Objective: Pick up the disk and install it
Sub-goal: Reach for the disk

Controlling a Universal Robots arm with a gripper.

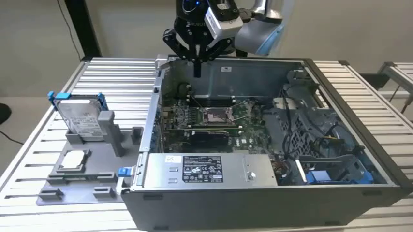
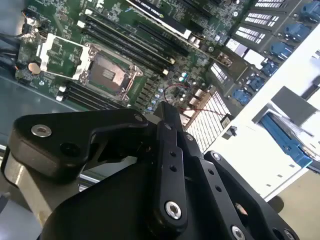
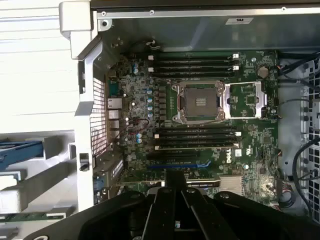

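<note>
The disk [image 1: 82, 120] is a silver-grey drive with a white label in a bright blue bracket. It stands upright in a grey holder [image 1: 96, 145] on the exterior view's left, outside the computer case. My gripper [image 1: 197, 70] hangs above the case's back left corner, well apart from the disk, with its black fingers shut together on nothing. Both wrist views look past the closed fingers [image 2: 169, 130] [image 3: 175, 200] onto the motherboard. A blue strip of the disk's bracket [image 3: 20, 150] [image 2: 285, 137] shows beyond the case wall.
The open computer case [image 1: 361, 92] holds the motherboard with its CPU socket [image 1: 216, 115] [image 3: 200, 102]. A grey box with a white label [image 1: 203, 169] sits at the case front, and a blue-trimmed bay [image 1: 335, 174] at the front right. A small silver chip [image 1: 73, 159] lies on the holder.
</note>
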